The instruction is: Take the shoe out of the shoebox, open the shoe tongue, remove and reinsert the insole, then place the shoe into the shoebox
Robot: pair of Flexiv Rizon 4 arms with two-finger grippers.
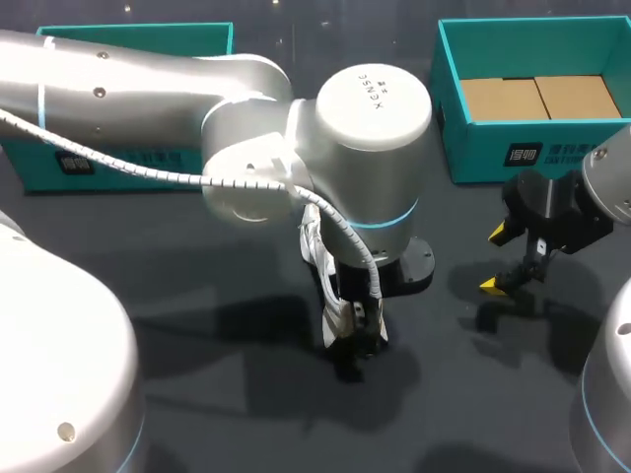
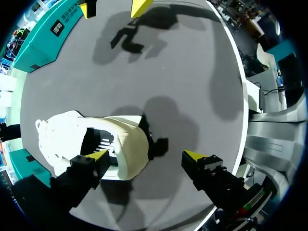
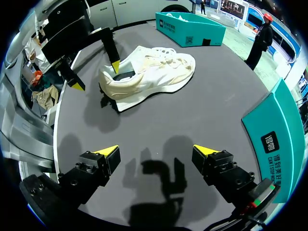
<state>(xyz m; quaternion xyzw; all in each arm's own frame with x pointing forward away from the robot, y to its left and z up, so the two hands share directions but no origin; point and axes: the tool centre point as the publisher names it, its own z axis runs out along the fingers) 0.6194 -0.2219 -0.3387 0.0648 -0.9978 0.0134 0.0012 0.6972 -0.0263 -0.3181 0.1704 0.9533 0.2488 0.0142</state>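
- Shoe (image 3: pixel 154 74): out of the box, standing on its sole near the middle of the table (image 1: pixel 473 394), free to be worked on.
- Left gripper (image 2: pixel 147 155): spread wide across the heel, one finger (image 2: pixel 98 155) seemingly dipped into the shoe's mouth, the other outside. Gripping nothing, and probably placed to reach the insole.
- Right gripper (image 3: pixel 156 150): wide open too, hanging over bare table toward the right edge, well apart from the shoe, likely keeping clear.
- Right box (image 1: pixel 552 153) and left box (image 1: pixel 128 168): at the far corners, out of the way until the return.
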